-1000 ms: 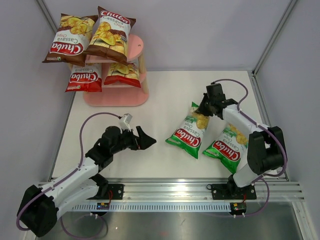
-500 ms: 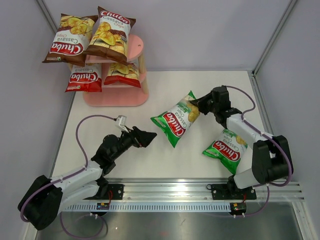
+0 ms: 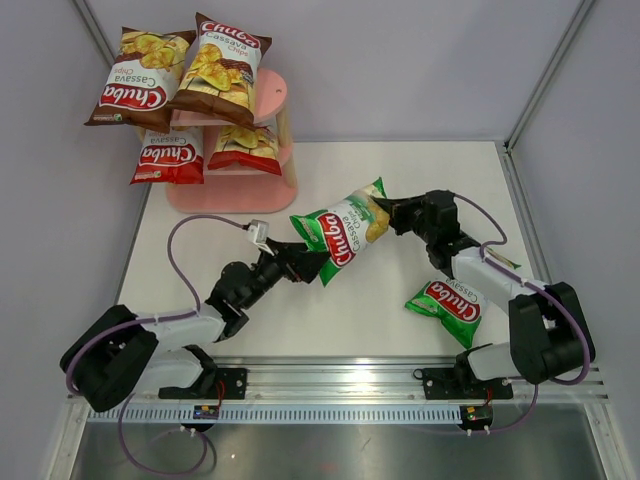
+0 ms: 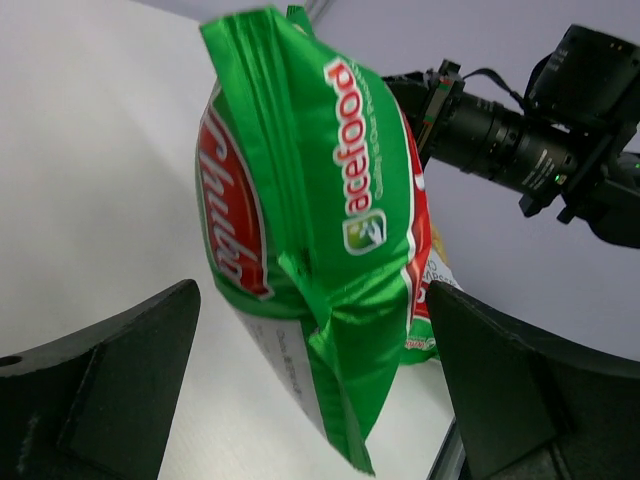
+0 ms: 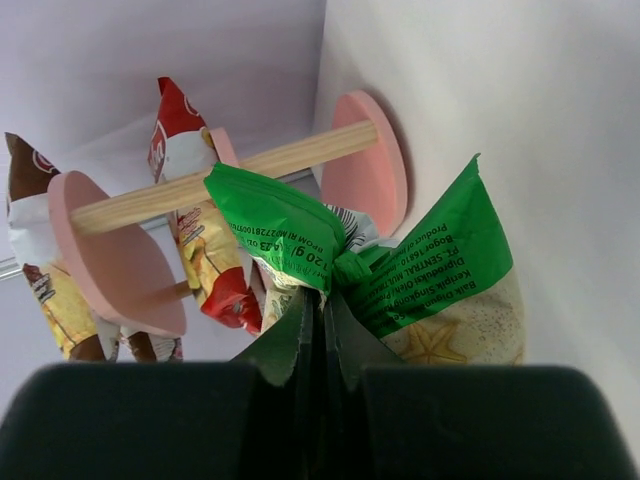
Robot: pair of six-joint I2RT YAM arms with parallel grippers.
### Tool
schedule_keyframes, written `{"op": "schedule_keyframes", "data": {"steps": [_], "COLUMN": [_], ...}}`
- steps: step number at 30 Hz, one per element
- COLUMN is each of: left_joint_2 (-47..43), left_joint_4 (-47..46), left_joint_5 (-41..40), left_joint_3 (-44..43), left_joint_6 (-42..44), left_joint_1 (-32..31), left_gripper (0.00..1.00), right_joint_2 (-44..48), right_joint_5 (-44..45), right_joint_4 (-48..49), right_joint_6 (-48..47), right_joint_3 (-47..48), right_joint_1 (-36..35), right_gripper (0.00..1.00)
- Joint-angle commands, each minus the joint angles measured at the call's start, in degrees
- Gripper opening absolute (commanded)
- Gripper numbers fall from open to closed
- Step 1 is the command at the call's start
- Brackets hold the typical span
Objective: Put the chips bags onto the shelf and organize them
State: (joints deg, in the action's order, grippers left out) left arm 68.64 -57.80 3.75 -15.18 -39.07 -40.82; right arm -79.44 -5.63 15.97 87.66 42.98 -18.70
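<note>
Over white table (image 3: 400, 180), glossy green chips bag (image 3: 343, 235), top pinched

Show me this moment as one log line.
right fingers: shut on green bag, in air | left fingers: open by that bag | other green bag: on table | shelf: four bags

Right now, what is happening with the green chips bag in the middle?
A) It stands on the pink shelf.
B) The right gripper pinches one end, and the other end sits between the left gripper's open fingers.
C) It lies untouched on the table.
B: the right gripper is shut on one end of the green bag, whose other end reaches into the open left gripper.
</note>
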Motion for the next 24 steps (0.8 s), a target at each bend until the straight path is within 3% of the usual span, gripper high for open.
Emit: {"op": "schedule_keyframes", "data": {"steps": [1, 14, 17, 21, 24], "left_joint_2": [3.07, 6.77, 6.94, 6.50, 6.15], "left_joint_4": [-10.57, -14.88, -15.15, -15.32, -15.76], "left_joint_5": [-3.04, -6.82, -6.48, -5.51, -5.51], "left_joint_3": [-3.45, -5.74, -5.83, -5.48, -4.60], "left_joint_6": [1.80, -0.04, -0.39, -0.39, -0.39], "left_joint_1": [-0.58, -1.19, -1.19, -1.19, -1.19], "left_gripper": [0.99, 0.98, 0.84, 0.51, 0.35], "right_joint_2": [2.10, 6.05, 6.22, 7.80, 9.56], "right_joint_5": [-0.35, 1.50, 1.15, 1.67, 2.20], "right_joint_4": [8.38, 7.85, 8.03, 8.56, 7.77], "right_joint_6": [7.35, 6.47, 6.30, 6.56, 5.77], "right_joint_3": [-0.18, -0.35, -0.79, -3.34, -3.87], "right_joint_1": [-1.78, -7.58, -8.46, -8.55, -8.55], "right_gripper": [0.00, 0.00, 0.00, 0.00, 0.01]}}
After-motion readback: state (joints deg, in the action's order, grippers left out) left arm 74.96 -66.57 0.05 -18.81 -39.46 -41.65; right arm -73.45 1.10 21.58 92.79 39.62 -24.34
